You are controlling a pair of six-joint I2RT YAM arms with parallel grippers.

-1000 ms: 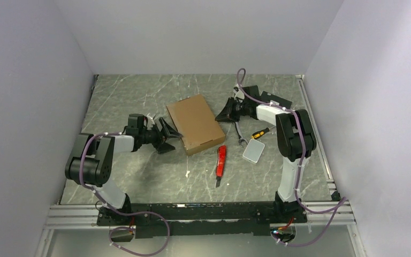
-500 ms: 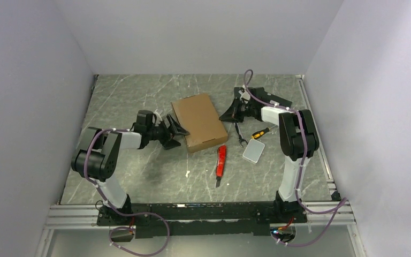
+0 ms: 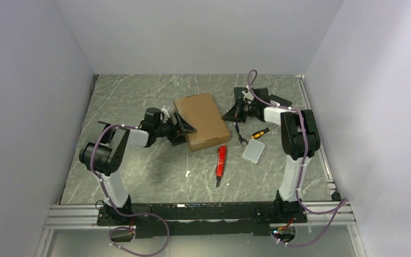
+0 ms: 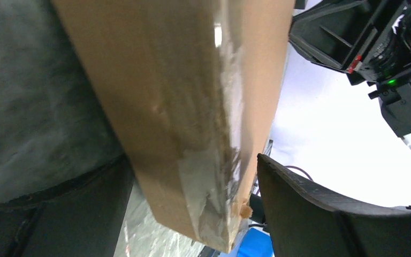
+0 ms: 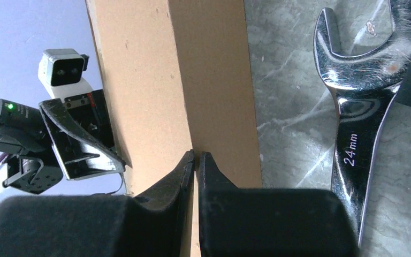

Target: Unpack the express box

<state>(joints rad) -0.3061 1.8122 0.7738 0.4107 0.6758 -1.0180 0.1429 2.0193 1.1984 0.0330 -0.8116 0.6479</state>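
Note:
The express box [image 3: 200,120] is a flat brown cardboard mailer lying closed on the table. My left gripper [image 3: 184,130] is open, its jaws straddling the box's near left corner. In the left wrist view the taped side of the box [image 4: 187,107] lies between the jaws of the left gripper [image 4: 192,160], with a gap to the right finger [image 4: 299,209]. My right gripper [image 3: 230,114] is shut, its tips against the box's right edge. In the right wrist view the right gripper [image 5: 196,156] points at the box [image 5: 192,69], where top meets side.
A 24 mm wrench [image 3: 239,134] [image 5: 353,107] lies just right of the box. A yellow-handled screwdriver [image 3: 260,132], a small white box [image 3: 253,151] and a red utility knife [image 3: 221,160] lie at the front right. A black object [image 3: 265,97] sits behind the right arm.
My left gripper has moved right, up to the box's corner. The box has shifted a little to the right and back. My right gripper has drawn back slightly, staying shut.

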